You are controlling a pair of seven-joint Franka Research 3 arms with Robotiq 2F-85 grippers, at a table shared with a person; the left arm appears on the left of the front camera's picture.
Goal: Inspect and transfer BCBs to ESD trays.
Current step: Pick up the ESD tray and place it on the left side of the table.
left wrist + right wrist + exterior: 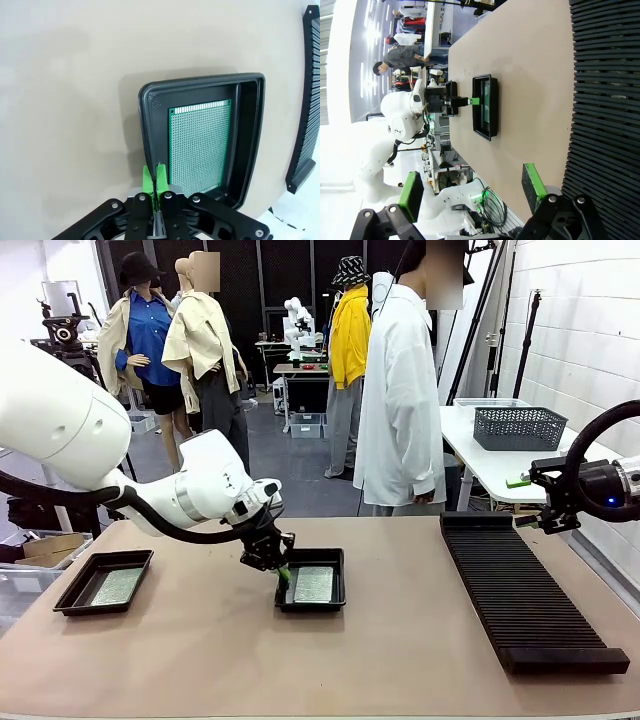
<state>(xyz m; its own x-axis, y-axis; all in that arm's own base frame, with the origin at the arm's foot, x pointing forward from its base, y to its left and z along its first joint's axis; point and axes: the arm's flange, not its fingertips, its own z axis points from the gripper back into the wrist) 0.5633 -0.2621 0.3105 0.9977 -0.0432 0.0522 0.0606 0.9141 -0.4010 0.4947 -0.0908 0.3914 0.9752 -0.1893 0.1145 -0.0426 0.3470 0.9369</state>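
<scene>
The left claw (283,578) hung over the near left rim of the middle ESD tray (335,558), its green pads (148,179) pressed together with the tray's wall between them. A green BCB (200,145) lay flat on that tray's floor. A second ESD tray (92,567) sat well to the left on the counter (400,640), with another board (117,586) lying in it. The right claw (472,192) hovered wide open and empty beside the long black ribbed rack (525,585). A person in a white shirt (400,400) stood at the far side.
</scene>
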